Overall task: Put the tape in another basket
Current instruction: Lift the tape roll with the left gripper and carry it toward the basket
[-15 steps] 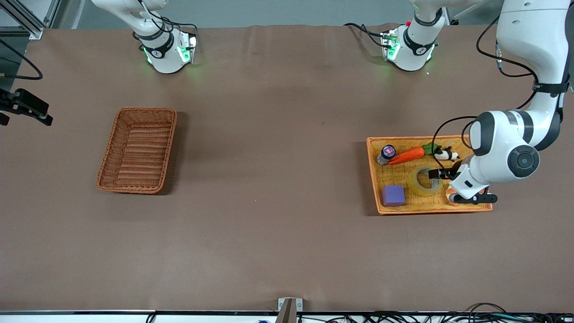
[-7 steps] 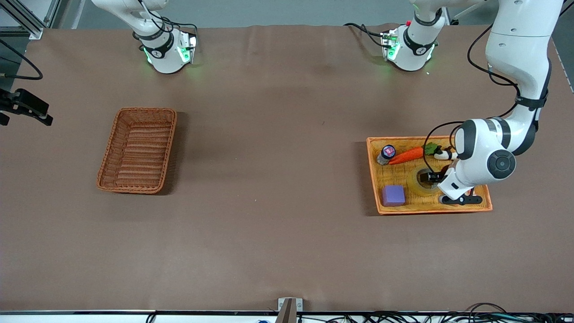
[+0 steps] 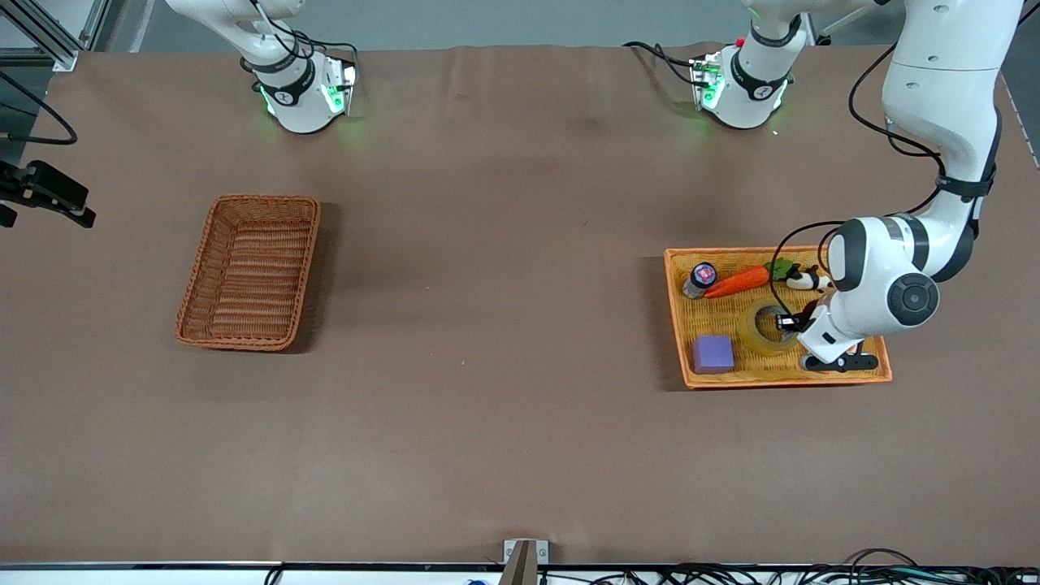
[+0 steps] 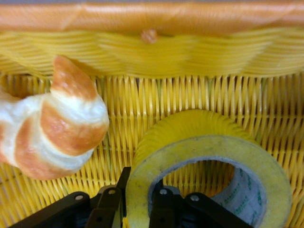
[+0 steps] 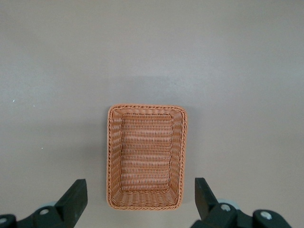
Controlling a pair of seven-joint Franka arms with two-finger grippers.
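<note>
the left end effector [image 4: 137,209] is clenched across the wall of the tape [image 4: 209,161], one finger inside the core; the roll looks light, stiff and slick. the right end effector [image 5: 140,202], spread wide, waits over the basket [image 5: 147,156].

Place: a robot lab.
Table [image 3: 504,422]: big, with a plain brown cover.
Robots: two white arms bolted on, with green lights at their bases [image 3: 305,97].
Edge: black cables [image 3: 731,575] and a metal frame [image 3: 49,36].
</note>
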